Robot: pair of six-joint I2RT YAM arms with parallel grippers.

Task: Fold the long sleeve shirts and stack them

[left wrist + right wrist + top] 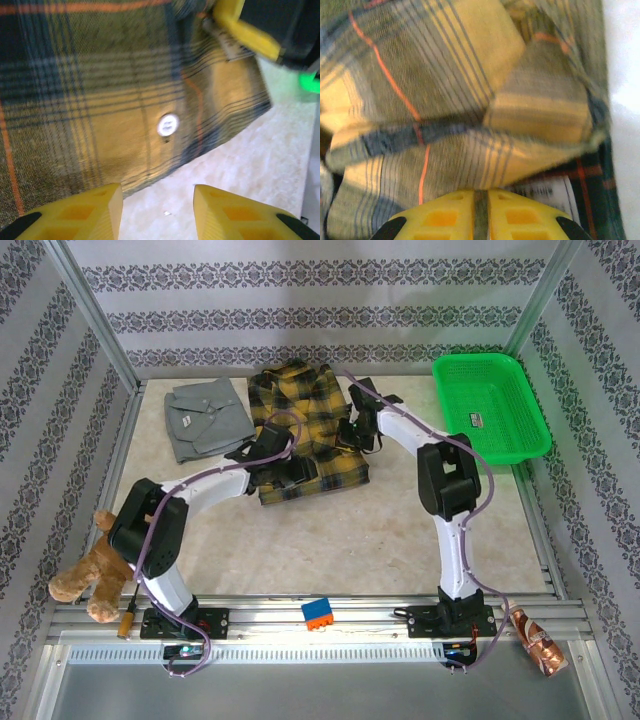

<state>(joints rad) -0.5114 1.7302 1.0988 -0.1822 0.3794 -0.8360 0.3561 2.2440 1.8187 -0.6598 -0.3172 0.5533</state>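
Plaid (300, 405) lies mid-back of table (330, 540), long axis near-to-far; grey (205, 420) flat just beside it on L. L gripper (156, 195): fingers apart over bare table, plaid's near hem just ahead. R gripper (481, 200): fingers together, prob. pinched on a plaid fold, R side. L arm nearer hem.

Yellow-and-black plaid shirt (305, 405) with thin red lines, plain grey shirt (205, 418), green basket (490, 390), brown plush toy (88, 575)
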